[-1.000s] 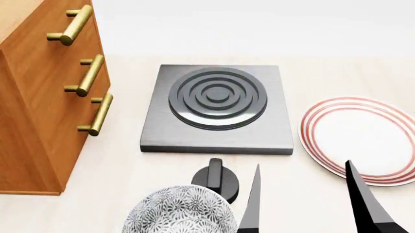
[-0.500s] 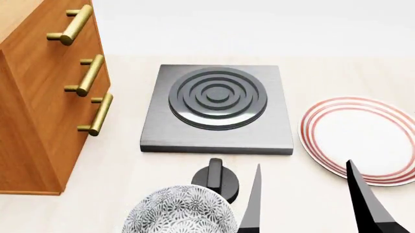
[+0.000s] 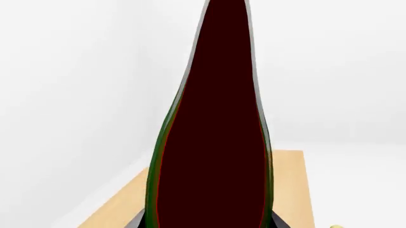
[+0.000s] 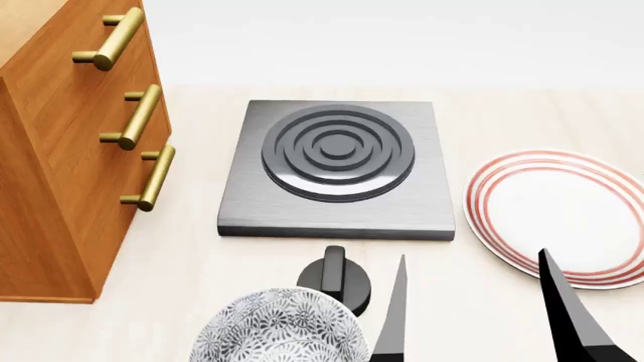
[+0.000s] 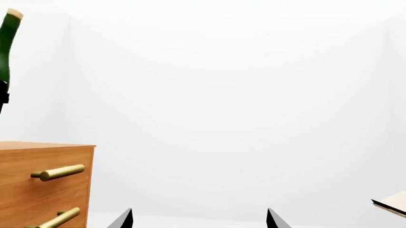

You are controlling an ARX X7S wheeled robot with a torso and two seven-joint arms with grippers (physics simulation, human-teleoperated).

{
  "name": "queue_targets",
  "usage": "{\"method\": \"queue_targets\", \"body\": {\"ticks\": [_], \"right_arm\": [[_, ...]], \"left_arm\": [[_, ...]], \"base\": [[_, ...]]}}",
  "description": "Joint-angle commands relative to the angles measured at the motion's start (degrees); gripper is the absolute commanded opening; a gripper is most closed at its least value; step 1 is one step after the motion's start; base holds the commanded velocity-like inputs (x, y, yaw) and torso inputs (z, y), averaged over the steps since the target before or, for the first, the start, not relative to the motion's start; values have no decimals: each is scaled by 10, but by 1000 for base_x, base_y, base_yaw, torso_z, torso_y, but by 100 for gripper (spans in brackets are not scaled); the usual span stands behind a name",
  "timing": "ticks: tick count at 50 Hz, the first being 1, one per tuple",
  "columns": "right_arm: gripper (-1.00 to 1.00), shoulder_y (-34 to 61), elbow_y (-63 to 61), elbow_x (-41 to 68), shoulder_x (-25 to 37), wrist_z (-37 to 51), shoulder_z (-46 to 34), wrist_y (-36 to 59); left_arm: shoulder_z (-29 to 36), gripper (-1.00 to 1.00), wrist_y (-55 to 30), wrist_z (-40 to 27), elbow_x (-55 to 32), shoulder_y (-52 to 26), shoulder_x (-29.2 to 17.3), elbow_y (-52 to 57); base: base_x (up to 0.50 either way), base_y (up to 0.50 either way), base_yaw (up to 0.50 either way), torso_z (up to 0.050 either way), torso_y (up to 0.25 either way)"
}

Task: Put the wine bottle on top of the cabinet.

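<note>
Cabinet [image 4: 71, 151]: a reddish-brown wooden cabinet with brass bar handles [image 4: 141, 117] is seen at the left of the head view; its flat top [image 5: 44, 146] is shown in the right wrist view as a thin pale-brown edge.

Wine bottle [image 3: 212, 142]: the left wrist view is filled by the dark glass body, green at its outline, narrowing toward the neck. In the right wrist view the green neck with its tan cork [image 5: 9, 38] is seen well above the level of the cabinet top, at the frame's edge. The bottle is not shown in the head view.

Left gripper: only dark finger bases are glimpsed at either side of the bottle's lower body in the left wrist view. The jaws are judged to be clamped on the bottle, since it is carried high with nothing under it.

Long axis: the bottle is held close to upright, neck up, with a slight lean suggested in the right wrist view.

Deciding relation: the bottle's base is hidden, so whether it is over the cabinet top or just beside it cannot be told. A lowering straight down is judged to be what the placement calls for once the base is over the wood.

Electric hob [image 4: 337, 166]: a grey square plate with concentric rings is seen on the table, apart from the cabinet.

Patterned bowl [image 4: 277, 328]: it is seen at the near table edge.

Right gripper [image 4: 473, 309]: two black fingers are spread wide, with nothing between them, high over the table beside a red-ringed plate [image 4: 553, 215].

Nearer arm: the left, by which the bottle is already carried.
</note>
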Motion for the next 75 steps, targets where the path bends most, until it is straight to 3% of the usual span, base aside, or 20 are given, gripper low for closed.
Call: {"method": "queue_targets", "body": {"ticks": [1,38,67,68,75], "right_arm": [[100,-1,2,0,-1,-1,1,0],[100,-5,7,-4,-8,-7,1,3],[100,-7,9,-3,-11,-10,4,3],[100,-7,9,-4,-11,-10,3,4],[100,-9,9,-5,-13,-11,3,5]], "left_arm": [[-19,-100,0,-28,-15,25,-10,19],[-72,-100,57,-39,-56,107,-19,27],[-71,-100,62,-29,-51,103,-17,13],[-70,100,61,-29,-51,103,-17,15],[-69,100,58,-31,-50,104,-18,17]], "base": [[0,0,0,0,0],[0,0,0,0,0],[0,0,1,0,0],[0,0,0,0,0],[0,0,0,0,0]]}}
